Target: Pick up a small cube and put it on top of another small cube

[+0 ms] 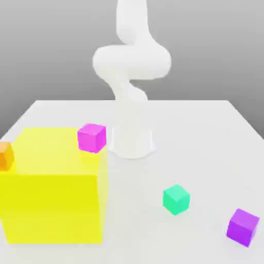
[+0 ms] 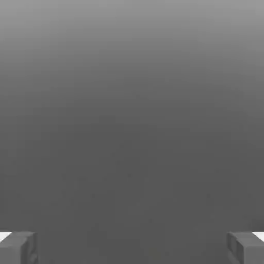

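The small teal-green cube (image 1: 176,199) rests on the white table (image 1: 206,134), right of centre and toward the front in the exterior view. The small orange cube (image 1: 5,155) sits at the exterior view's left edge, on the big yellow block's (image 1: 54,206) top. The white arm (image 1: 130,77) rises from its base at the table's back and curls upward out of the picture. In the hand view my gripper (image 2: 132,248) is open, its two grey fingertips (image 2: 18,247) far apart with nothing between them, facing plain grey background.
A magenta cube (image 1: 92,137) sits at the yellow block's back right corner. A purple cube (image 1: 242,226) lies at the table's front right. The arm's round base (image 1: 132,144) stands behind the table's middle.
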`<act>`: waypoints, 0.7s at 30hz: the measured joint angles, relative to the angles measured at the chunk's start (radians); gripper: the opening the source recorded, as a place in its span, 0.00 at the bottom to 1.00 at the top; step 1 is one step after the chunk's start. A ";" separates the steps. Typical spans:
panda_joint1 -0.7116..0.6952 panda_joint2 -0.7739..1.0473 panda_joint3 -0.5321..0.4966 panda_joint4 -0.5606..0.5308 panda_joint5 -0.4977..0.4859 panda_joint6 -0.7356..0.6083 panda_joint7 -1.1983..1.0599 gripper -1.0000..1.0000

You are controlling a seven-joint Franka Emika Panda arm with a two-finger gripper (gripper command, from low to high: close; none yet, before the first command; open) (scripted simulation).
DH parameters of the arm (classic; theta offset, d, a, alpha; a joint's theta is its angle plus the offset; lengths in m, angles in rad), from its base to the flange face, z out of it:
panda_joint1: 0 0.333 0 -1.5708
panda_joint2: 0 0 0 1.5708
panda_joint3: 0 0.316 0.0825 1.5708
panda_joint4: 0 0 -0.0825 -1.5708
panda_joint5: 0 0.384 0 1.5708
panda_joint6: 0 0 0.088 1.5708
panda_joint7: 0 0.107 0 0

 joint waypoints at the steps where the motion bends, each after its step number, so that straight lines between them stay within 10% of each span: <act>1: 0.015 0.033 0.001 -0.030 0.006 0.026 -0.014 0.50; 21: 0.253 0.789 0.086 -0.542 -0.039 0.612 -0.155 0.50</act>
